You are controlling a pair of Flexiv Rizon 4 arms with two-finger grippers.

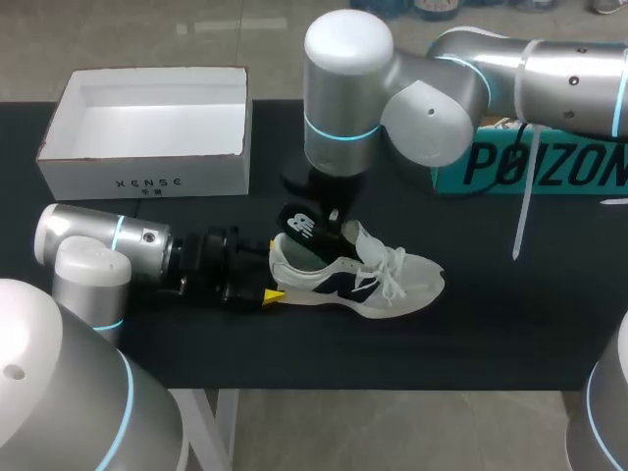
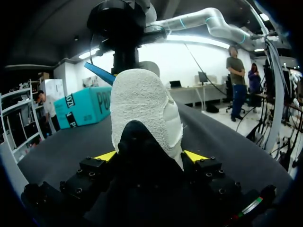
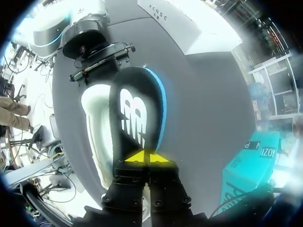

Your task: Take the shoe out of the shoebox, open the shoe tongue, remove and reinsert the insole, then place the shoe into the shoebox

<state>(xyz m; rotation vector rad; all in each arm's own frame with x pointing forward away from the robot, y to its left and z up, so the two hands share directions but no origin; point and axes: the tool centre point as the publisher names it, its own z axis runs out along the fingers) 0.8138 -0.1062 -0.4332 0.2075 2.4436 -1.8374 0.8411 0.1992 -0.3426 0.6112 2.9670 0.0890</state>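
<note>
Head view's got the shoe (image 1: 368,280) lying on the table (image 1: 510,324) outside the white shoebox (image 1: 147,182), heel clamped between the left tool's (image 2: 151,156) fingers, while the right tool (image 3: 142,158) is pinched tight on the black insole (image 1: 299,228) just over the shoe's opening.

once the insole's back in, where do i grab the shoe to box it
Probably the heel, from behind, where the left gripper holds it: the shoe stands on its sole, heel facing that arm and narrow enough to straddle.
</note>
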